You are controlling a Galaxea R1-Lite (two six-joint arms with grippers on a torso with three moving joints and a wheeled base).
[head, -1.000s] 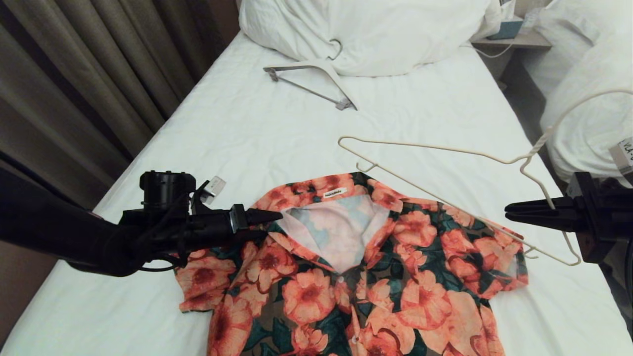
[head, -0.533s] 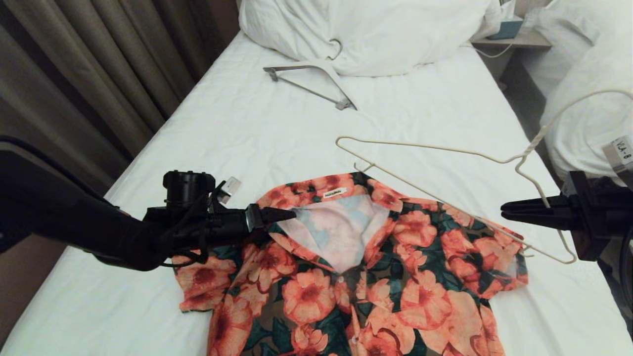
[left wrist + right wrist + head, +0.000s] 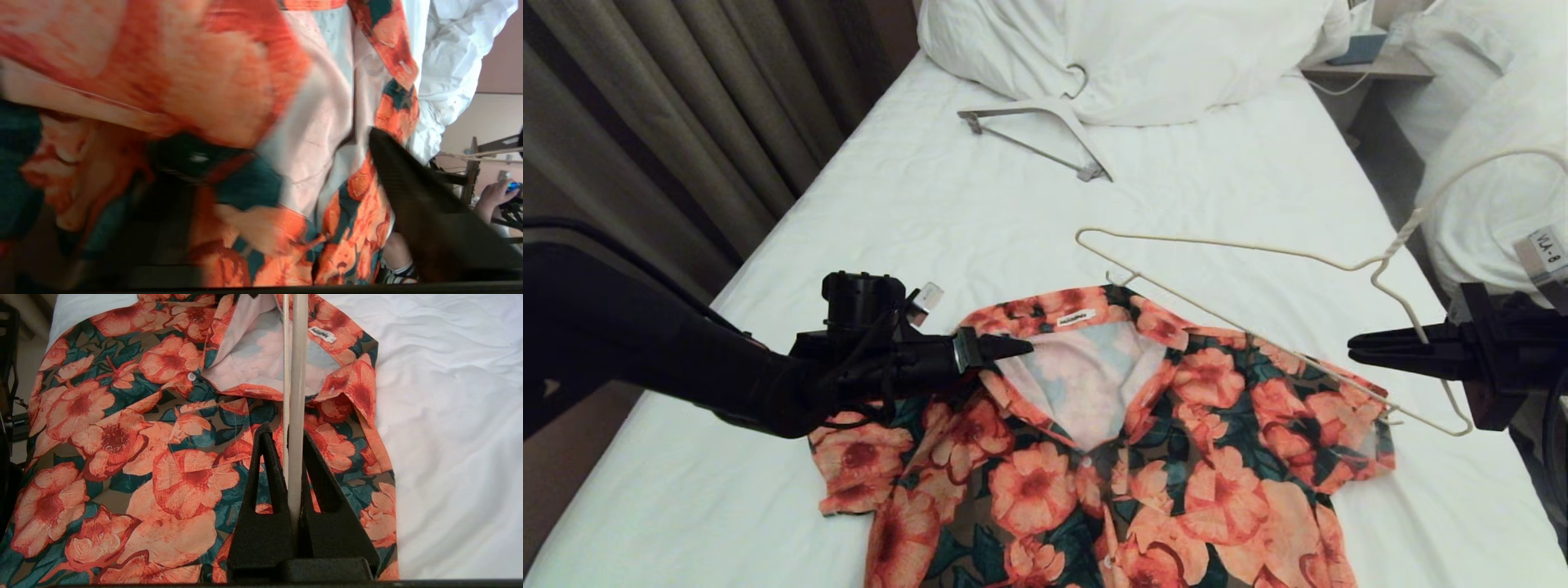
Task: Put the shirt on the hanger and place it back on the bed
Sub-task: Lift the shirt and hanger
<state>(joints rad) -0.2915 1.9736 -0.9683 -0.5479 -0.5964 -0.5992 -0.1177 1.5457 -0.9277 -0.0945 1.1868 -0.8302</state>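
A: While the shirt (image 3: 1111, 441) lies flat on the bed (image 3: 931, 212), collar spread, where is your left end effector (image 3: 1013, 349)?

B: Mine sits at the collar's left edge, tip against the fabric. Its fingers are apart.

A: And the right end effector (image 3: 1364, 357)?

B: Clamped together on the hanger (image 3: 1241, 245), beside the shirt's right shoulder. The wire's far arm reaches over the sheet above the collar.
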